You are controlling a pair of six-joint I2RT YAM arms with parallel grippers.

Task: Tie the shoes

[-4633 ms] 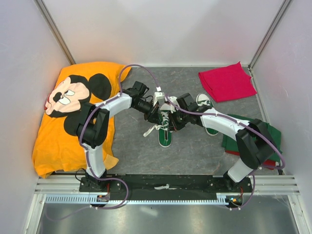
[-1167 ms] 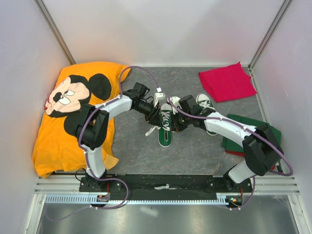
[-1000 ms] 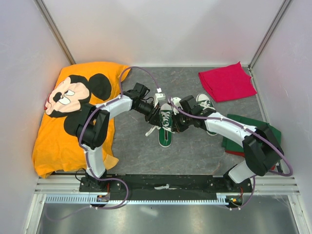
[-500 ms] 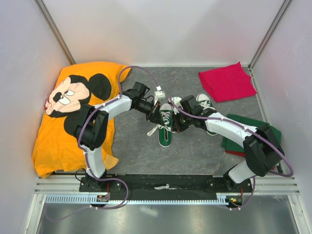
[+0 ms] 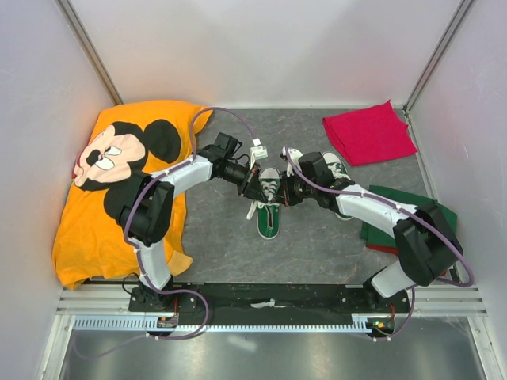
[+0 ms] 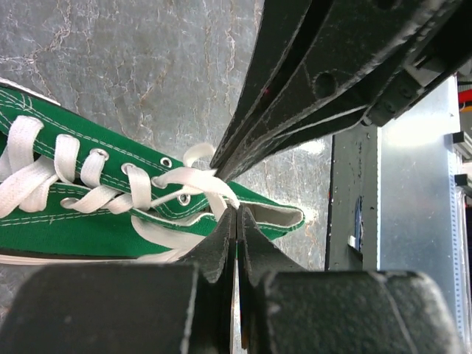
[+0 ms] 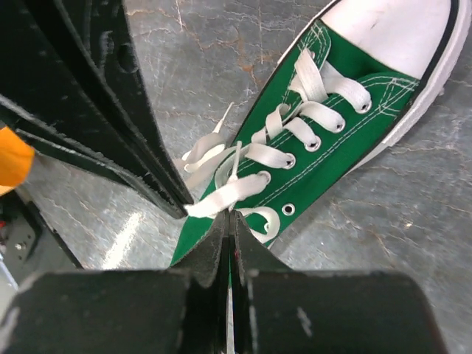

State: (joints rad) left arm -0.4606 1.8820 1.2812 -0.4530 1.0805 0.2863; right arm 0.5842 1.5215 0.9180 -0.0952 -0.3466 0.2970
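One green sneaker (image 5: 268, 217) with white laces lies mid-table; it also shows in the left wrist view (image 6: 110, 221) and the right wrist view (image 7: 346, 140). The other sneaker (image 5: 336, 165) lies behind the right arm, mostly hidden. My left gripper (image 5: 257, 192) is shut on a strand of white lace (image 6: 193, 179) above the sneaker's opening. My right gripper (image 5: 285, 194) is shut on a strand of lace (image 7: 221, 198) from the opposite side. The two gripper tips nearly touch over the shoe's top eyelets. Loose lace ends (image 5: 251, 210) hang left of the shoe.
An orange Mickey Mouse shirt (image 5: 119, 182) covers the table's left side. A red cloth (image 5: 368, 131) lies at the back right. A folded green cloth (image 5: 416, 207) sits under the right arm's elbow. White walls enclose the table on three sides.
Both grippers have risen slightly over the shoe. The loose lace ends left of the shoe have pulled in closer.
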